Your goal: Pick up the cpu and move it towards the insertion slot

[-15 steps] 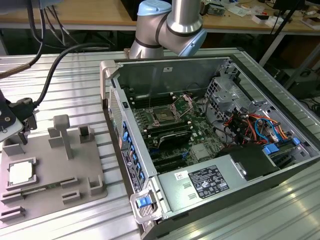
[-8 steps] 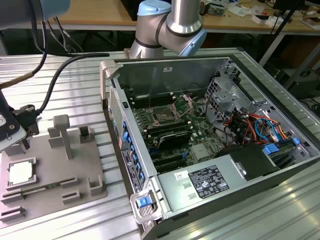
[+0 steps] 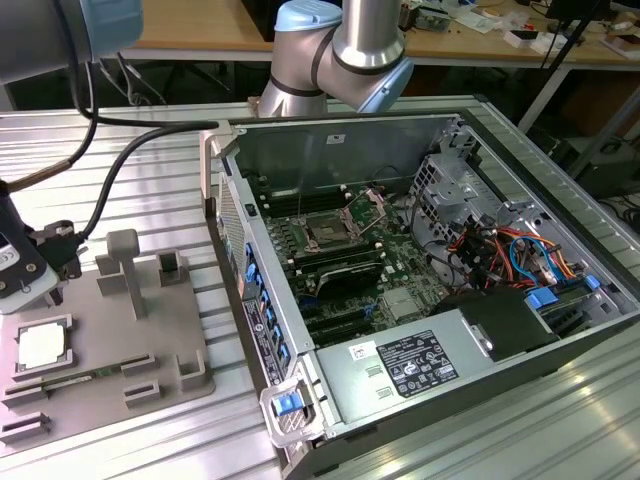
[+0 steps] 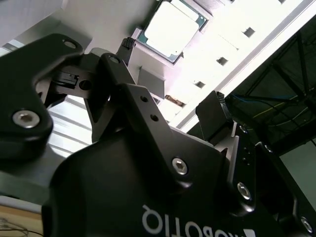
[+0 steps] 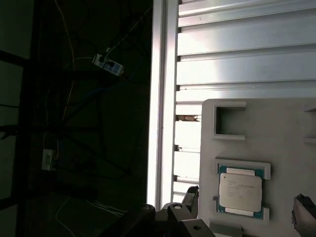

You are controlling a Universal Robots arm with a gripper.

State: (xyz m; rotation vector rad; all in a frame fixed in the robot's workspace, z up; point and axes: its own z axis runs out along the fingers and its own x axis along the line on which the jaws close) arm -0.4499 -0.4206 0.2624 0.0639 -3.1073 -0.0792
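The gripper (image 5: pixel 247 207) is hovering above the cpu (image 5: pixel 240 191), jaws standing apart. The pick-up is only beginning, probably calling for a centred descent.

Exterior view: high, oblique, wide. Both wrist views close, share cpu (image 5: pixel 240 191) (image 4: pixel 170 29).

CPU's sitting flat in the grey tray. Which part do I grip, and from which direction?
Grip the cpu by two opposite thin edges, coming straight down from above. It lies flat, metal top up, in a recess of the grey tray, so only its rim offers a hold. The edge stretches between the tray's raised corner lips look free for fingers.
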